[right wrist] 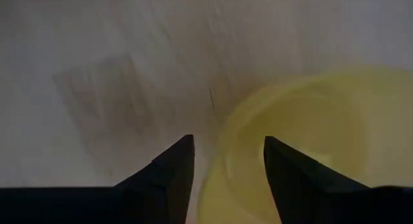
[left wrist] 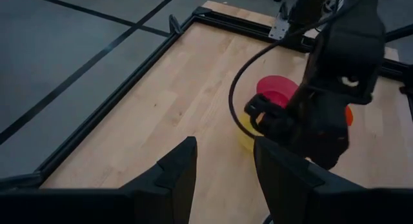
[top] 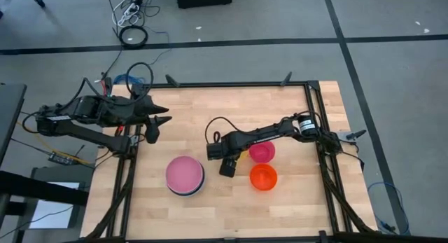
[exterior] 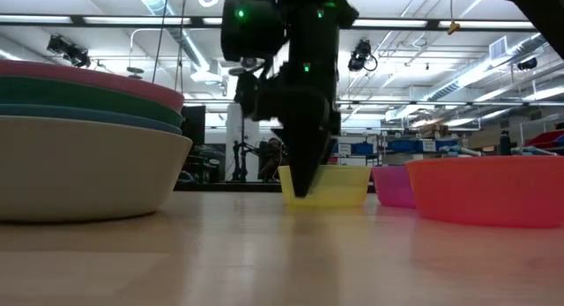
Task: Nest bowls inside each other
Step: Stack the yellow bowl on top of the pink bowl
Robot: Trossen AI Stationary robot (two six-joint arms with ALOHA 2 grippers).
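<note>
A small yellow bowl [right wrist: 303, 133] stands upright on the table near its middle; in the high view my right arm hides it. My right gripper [right wrist: 226, 166] points straight down over the bowl's rim [right wrist: 216, 156], open. One finger is outside the bowl and the other over its hollow; I see no touch. In the low view the gripper [exterior: 304, 187] reaches almost down to the table in front of the yellow bowl [exterior: 339, 187]. A magenta bowl [top: 262, 152] and an orange-red bowl [top: 263, 176] stand beside it. My left gripper [top: 166, 115] waits open at the far left.
A stack of nested bowls [top: 185, 175], pink on top with green, blue and pale white below [exterior: 88, 165], stands left of the right gripper toward the near edge. A black metal frame [top: 238, 84] borders the table. Bare wood lies between the stack and the left arm.
</note>
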